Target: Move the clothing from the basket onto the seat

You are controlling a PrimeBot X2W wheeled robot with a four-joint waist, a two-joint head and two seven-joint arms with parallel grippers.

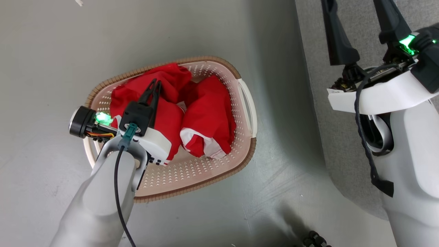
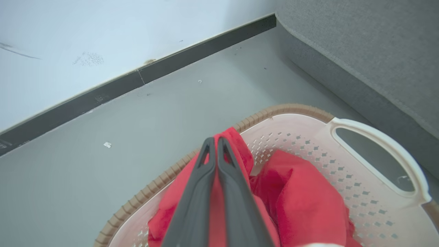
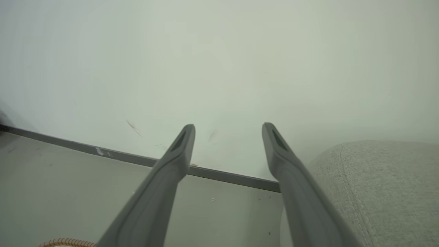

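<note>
1. The main risk is a weak grip. The left gripper (image 1: pixel 156 82) has only a thin fold of the clothing (image 1: pixel 205 113) at its tips, near the far left rim of the basket (image 1: pixel 212 181). If the arm lifts fast, that fold may slip out and the cloth fall back in.
2. The red pieces lie bunched and overlapping. Pulling one may drag a second over the rim and drop it on the floor (image 1: pixel 51 51), short of the seat (image 1: pixel 319 103).
3. Cloth snagging on the rim or a handle could tip or shift the light basket.
4. A long trailing piece may brush the side of the seat and slide down instead of landing on top.
5. The left gripper's fingers are pressed almost together, with a strip of red cloth showing between them, so I judge it pinches the clothing.
6. The right gripper (image 3: pixel 228 127) is spread wide and holds nothing; it hangs above the left edge of the seat, well apart from the basket.
7. All the clothing is in the basket, which stands on the floor just left of the seat.
</note>
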